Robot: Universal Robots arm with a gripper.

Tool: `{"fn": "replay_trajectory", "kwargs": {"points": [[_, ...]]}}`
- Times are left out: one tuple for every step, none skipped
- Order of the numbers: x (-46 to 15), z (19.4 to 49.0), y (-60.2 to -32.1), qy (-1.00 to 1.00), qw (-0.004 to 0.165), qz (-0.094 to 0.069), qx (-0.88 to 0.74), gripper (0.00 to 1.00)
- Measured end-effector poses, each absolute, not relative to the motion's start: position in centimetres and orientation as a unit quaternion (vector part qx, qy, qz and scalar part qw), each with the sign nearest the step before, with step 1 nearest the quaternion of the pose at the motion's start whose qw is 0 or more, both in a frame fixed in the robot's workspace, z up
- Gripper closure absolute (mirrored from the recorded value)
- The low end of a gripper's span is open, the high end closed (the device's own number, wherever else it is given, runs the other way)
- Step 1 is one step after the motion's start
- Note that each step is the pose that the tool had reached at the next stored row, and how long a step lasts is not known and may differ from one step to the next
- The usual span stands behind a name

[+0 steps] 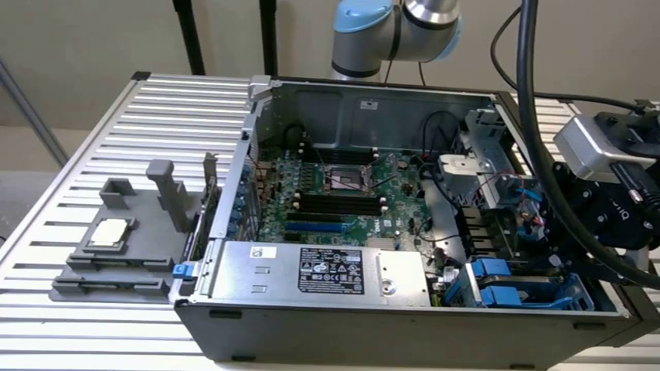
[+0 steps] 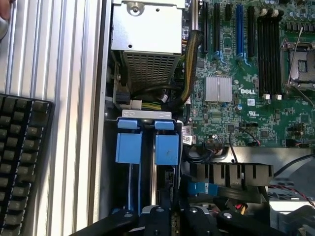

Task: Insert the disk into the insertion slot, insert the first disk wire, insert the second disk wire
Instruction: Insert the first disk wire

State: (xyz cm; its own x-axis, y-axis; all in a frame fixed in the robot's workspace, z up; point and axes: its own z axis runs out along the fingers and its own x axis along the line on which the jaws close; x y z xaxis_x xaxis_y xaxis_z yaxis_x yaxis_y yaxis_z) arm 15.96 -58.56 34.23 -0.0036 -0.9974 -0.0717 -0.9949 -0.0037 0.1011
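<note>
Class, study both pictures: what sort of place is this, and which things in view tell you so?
Probably a robotics lab workbench for computer assembly: an open desktop computer case with its motherboard exposed sits on a slatted metal table, and a robot arm stands beside it.

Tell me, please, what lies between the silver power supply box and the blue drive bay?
Black and yellow cables lie between the power supply box and the blue drive bay, as the wrist view shows.

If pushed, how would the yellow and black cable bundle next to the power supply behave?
The cable bundle probably bends easily, since it already hangs in a curve. It likely springs back partly, being many wires running together.
</note>
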Motion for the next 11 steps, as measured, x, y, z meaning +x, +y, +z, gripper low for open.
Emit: {"fn": "replay_trajectory", "kwargs": {"points": [[15.99, 34.24, -58.56, -0.706, 0.013, -0.061, 0.705, 0.84], [16.01, 34.24, -58.55, -0.707, 0.015, -0.06, 0.704, 0.84], [16.02, 34.23, -58.55, -0.708, 0.017, -0.059, 0.704, 0.84], [16.03, 34.21, -58.53, -0.708, 0.019, -0.059, 0.703, 0.84], [16.04, 34.21, -58.52, -0.708, 0.02, -0.059, 0.703, 0.84], [16.05, 34.22, -58.5, -0.709, 0.021, -0.059, 0.703, 0.84], [16.07, 34.22, -58.47, -0.709, 0.022, -0.059, 0.703, 0.84], [16.08, 34.21, -58.42, -0.709, 0.023, -0.059, 0.703, 0.84], [16.11, 34.21, -58.39, -0.709, 0.023, -0.059, 0.702, 0.84], [16.15, 34.2, -58.35, -0.71, 0.023, -0.059, 0.702, 0.84], [16.17, 34.2, -58.31, -0.71, 0.023, -0.058, 0.701, 0.84]]}}
